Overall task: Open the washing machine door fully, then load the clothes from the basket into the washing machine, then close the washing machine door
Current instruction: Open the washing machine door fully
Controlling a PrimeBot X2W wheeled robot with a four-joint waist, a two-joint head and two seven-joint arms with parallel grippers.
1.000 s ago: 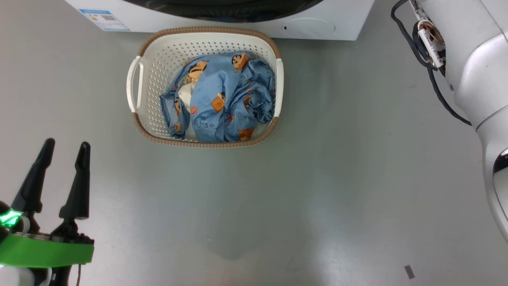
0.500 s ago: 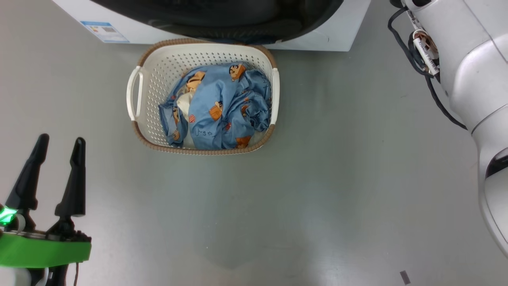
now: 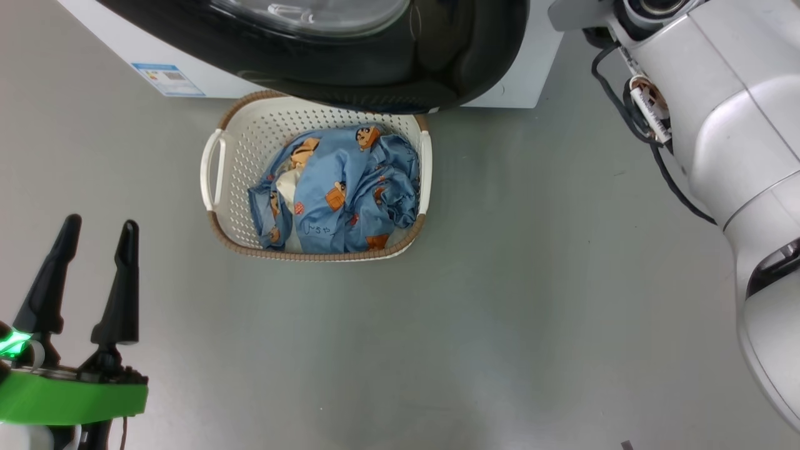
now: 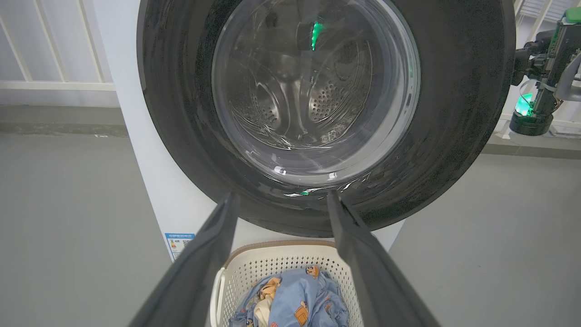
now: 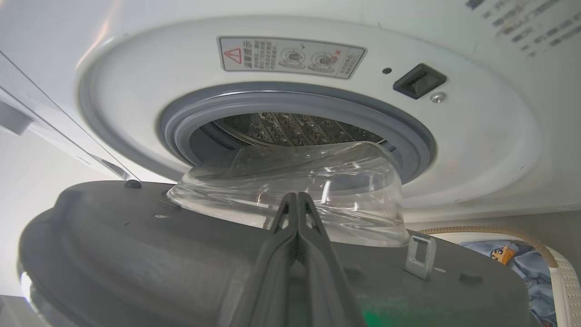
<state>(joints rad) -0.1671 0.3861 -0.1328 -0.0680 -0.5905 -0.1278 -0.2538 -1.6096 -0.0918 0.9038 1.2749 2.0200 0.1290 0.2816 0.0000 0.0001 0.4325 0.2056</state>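
Observation:
The washing machine door [image 3: 375, 69] with its glossy black rim stands part-way open, overhanging the far rim of the basket [image 3: 231, 181]. The clothes [image 3: 350, 187], light-blue printed fabric with a cream piece, lie inside the basket. My left gripper [image 3: 102, 222] hovers open and empty at the lower left, well clear of the basket. In the left wrist view the same left gripper [image 4: 281, 194] points at the door [image 4: 454, 113]. My right gripper [image 5: 295, 196] is shut, its tips against the door's inner face [image 5: 136, 236] by the glass bowl. The washing machine [image 5: 476, 136] shows its grey ring and drum.
The basket sits on grey floor directly in front of the machine [image 3: 119, 56], with bare floor to its near side and right. My pale right arm [image 3: 737, 144] with its cables fills the right side. White railings [image 4: 54, 84] stand behind the machine.
The head view has shifted, so the basket sits lower in it. The door has swung further out and now covers the basket's far rim. The left gripper stays put.

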